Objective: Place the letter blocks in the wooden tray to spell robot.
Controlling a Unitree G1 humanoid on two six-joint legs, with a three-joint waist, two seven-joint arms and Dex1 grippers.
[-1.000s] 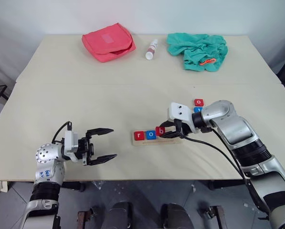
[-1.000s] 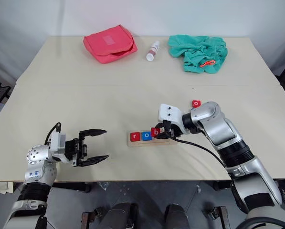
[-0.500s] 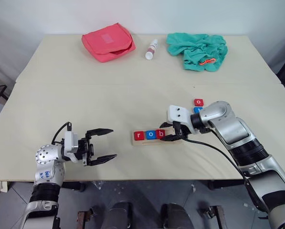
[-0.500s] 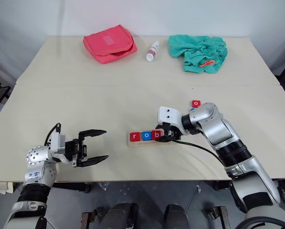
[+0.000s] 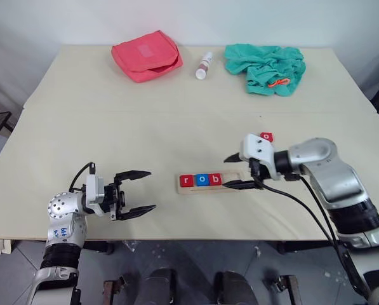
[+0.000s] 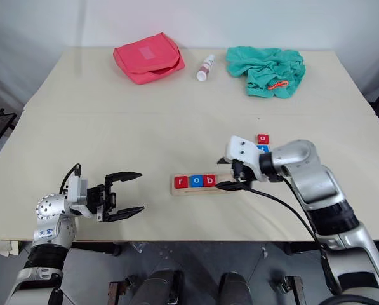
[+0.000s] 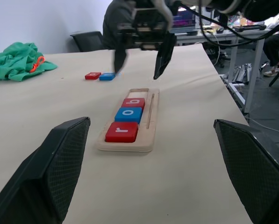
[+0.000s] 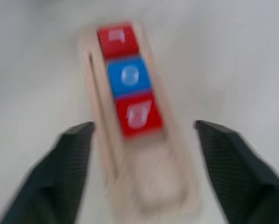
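The wooden tray [image 7: 150, 122] lies near the table's front edge. Three letter blocks sit in it from its left end: red "r" [image 5: 186, 180], blue "o" [image 5: 200, 180] and red "b" [image 5: 215, 180]. The slots right of "b" are bare. My right gripper [image 5: 233, 171] hovers open over the tray's right end, holding nothing. Behind it on the table lie a red block [image 6: 263, 138] and a blue block [image 6: 263, 148] side by side. My left gripper [image 5: 151, 190] stands open and holds nothing, left of the tray, pointing toward it.
Along the table's far edge lie a pink pouch [image 5: 146, 56], a small white bottle [image 5: 204, 65] and a crumpled teal cloth [image 5: 265, 67]. A seam crosses the tabletop between them and the tray.
My right gripper has let go of the red "b" block in the tray's third slot, opened, and drawn back to the right. The left gripper has not moved.
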